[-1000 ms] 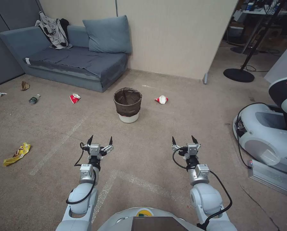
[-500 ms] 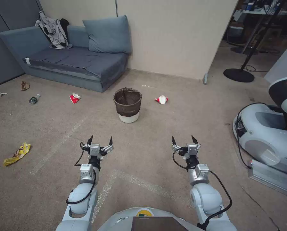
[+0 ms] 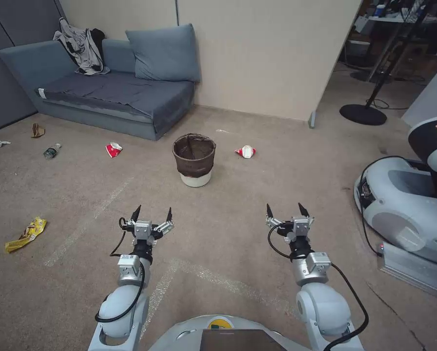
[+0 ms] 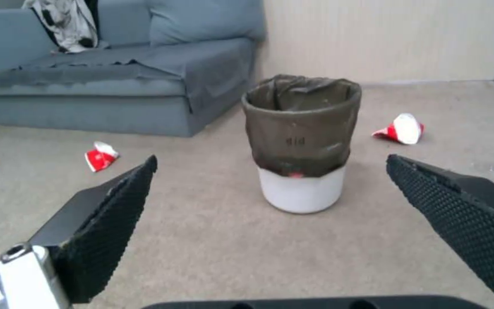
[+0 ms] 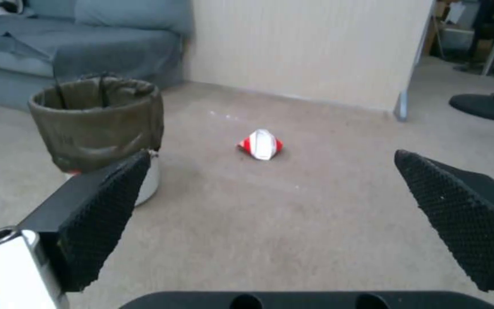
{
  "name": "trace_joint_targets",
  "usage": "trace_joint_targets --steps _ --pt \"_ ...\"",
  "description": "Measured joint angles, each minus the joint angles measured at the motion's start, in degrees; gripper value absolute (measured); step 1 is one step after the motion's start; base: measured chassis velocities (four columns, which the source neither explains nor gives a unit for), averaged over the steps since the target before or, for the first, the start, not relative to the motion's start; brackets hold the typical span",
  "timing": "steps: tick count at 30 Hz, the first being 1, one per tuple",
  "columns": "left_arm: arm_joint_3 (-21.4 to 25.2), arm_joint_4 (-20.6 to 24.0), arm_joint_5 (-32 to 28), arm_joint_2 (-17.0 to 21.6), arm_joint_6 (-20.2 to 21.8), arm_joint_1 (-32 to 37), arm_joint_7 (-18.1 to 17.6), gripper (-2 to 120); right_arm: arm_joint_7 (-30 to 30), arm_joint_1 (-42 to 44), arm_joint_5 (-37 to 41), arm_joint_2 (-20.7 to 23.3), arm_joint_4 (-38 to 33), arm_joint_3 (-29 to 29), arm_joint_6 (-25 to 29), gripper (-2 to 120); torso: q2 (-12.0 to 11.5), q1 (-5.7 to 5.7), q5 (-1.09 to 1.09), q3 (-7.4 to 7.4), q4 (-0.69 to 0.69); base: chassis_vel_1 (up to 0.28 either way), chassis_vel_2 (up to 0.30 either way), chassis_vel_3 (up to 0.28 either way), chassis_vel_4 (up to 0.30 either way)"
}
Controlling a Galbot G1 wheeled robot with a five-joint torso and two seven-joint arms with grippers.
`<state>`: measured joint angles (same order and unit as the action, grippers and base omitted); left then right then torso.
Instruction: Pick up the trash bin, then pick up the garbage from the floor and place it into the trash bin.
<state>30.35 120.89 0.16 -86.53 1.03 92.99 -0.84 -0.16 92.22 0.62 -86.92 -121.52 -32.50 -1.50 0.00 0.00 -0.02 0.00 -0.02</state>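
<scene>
Left wrist view: illegible print on trash bin (image 4: 300, 141)

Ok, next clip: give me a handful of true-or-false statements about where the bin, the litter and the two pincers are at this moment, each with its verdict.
1. The trash bin stands upright on the carpet in front of the sofa. True.
2. The left pincer is shut on the bin's rim. False: it is open and in the air, well short of the bin.
3. A crushed red-and-white cup lies on the floor on the robot's right of the bin. True.
4. The right pincer holds a yellow wrapper. False: it is open and empty; the yellow wrapper lies on the carpet far to the robot's left.
5. The small bottle is already inside the bin. False: it lies on the floor near the sofa.
</scene>
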Motion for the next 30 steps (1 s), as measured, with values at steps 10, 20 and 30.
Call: trace_joint_targets --steps 10,20,30 --pt "-2.01 12.3 0.48 -1.12 3.13 8.36 -2.03 100 -1.77 7.51 2.24 -2.08 -15.0 -2.9 -4.96 100 0.0 0.0 0.02 0.0 0.02 0.0 0.0 0.0 0.0" --pt "-3.04 22.9 1.63 -2.59 6.08 17.27 -4.64 100 -3.28 10.18 4.19 -1.97 -19.66 -4.61 -8.32 100 0.0 0.0 0.06 0.0 0.03 0.0 0.0 0.0 0.0" --pt "-1.65 22.95 3.13 -3.17 6.39 18.17 -5.84 100 -3.3 10.18 4.38 -1.92 -18.18 -4.79 -8.07 100 0.0 0.0 0.01 0.0 0.01 0.0 0.0 0.0 0.0"
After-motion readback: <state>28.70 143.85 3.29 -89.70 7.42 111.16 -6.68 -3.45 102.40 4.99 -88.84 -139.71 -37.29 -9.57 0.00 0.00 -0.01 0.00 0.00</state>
